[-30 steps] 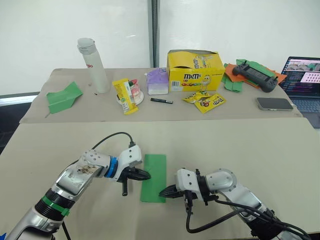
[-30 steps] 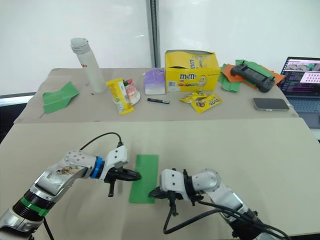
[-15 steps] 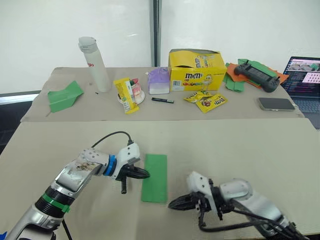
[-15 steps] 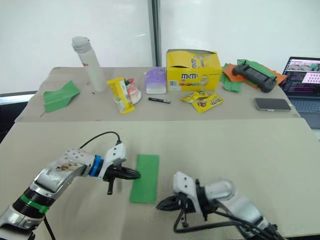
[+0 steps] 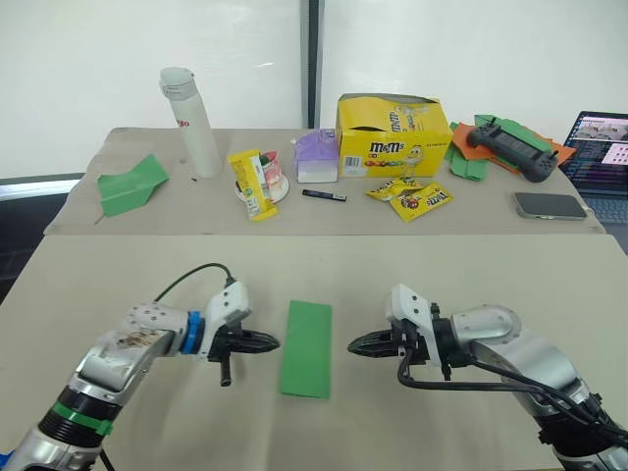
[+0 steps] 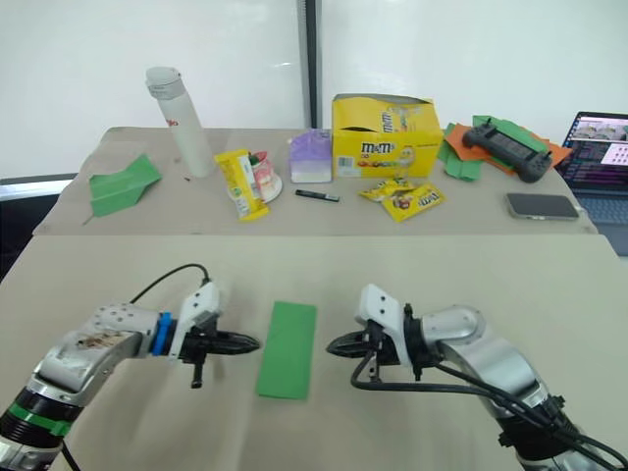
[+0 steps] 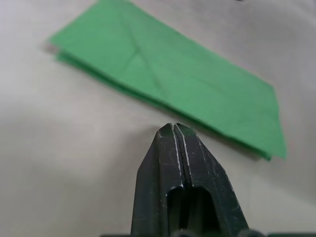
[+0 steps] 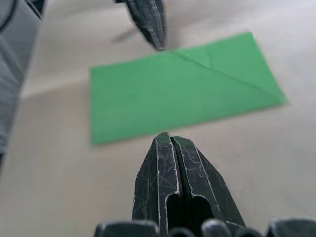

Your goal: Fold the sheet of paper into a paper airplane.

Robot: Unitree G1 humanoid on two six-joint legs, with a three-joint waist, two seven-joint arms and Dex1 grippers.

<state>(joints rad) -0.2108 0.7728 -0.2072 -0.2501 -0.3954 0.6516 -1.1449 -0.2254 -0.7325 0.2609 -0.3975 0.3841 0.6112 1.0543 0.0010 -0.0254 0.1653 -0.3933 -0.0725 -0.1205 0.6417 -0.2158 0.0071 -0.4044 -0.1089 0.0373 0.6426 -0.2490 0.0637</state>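
While both arms move low over the near table [image 5: 510, 285], the sheet of paper [image 5: 306, 347] lies flat at lower centre of the left eye view, folded into a narrow strip whose long axis runs from the bottom of the frame toward the top. Left gripper [image 5: 271, 342] sits to the strip's left, tip aimed at its long edge, just beside it. Right gripper [image 5: 355, 346] sits to the strip's right, tip aimed at the opposite long edge, a little further off. Upper frame: far table with a yellow candy box [image 5: 392, 135], a white bottle [image 5: 192, 122], a broader green dart [image 5: 130, 184]; none of it in play. Right eye view gives the same layout, strip between the two tips, left tip looking slightly nearer. Left wrist view: both fingers pressed together, nothing between them, the tip stopping short of the strip's stacked edges; diagonal crease lines show on the top layer. Right wrist view: fingers likewise clenched and empty, the strip lying broadside ahead, the other gripper's tip at its far edge. Judgement: the next fold turns on the strip lying crosswise to both tips, so either arm meets a long edge, the left one first.
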